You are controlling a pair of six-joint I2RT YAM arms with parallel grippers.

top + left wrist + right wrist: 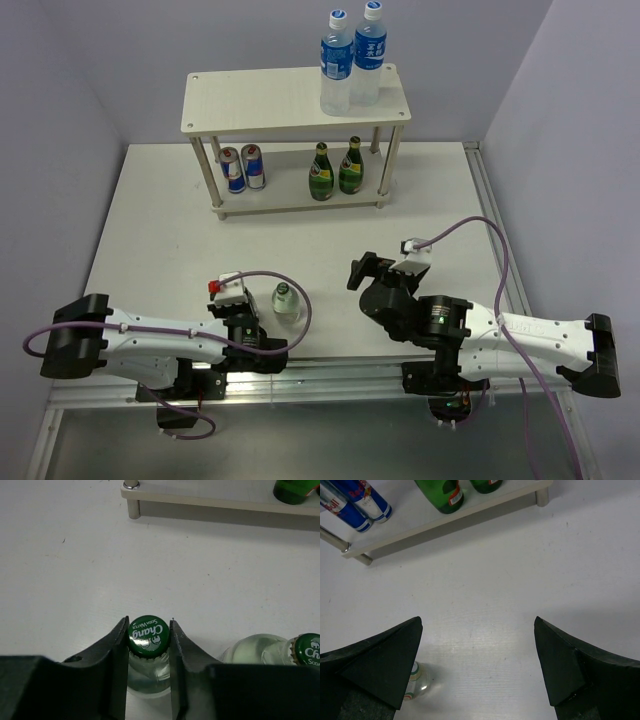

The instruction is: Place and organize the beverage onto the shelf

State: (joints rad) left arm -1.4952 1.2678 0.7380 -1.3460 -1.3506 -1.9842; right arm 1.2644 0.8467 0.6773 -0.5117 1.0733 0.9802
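My left gripper (148, 626) is shut on the green cap and neck of a clear Chang soda water bottle (148, 635) standing on the table. In the top view the gripper (245, 312) hides that bottle. A second clear soda bottle (305, 651) stands just to its right, also in the top view (286, 300) and right wrist view (415, 682). My right gripper (477, 655) is open and empty over the table's middle (362, 272). The cream two-tier shelf (260, 100) stands at the back.
On the shelf's top board stand two blue-labelled water bottles (350, 60). On the lower board stand two Red Bull cans (243, 168) and two green bottles (335, 170). Walls close the table's left, right and back sides.
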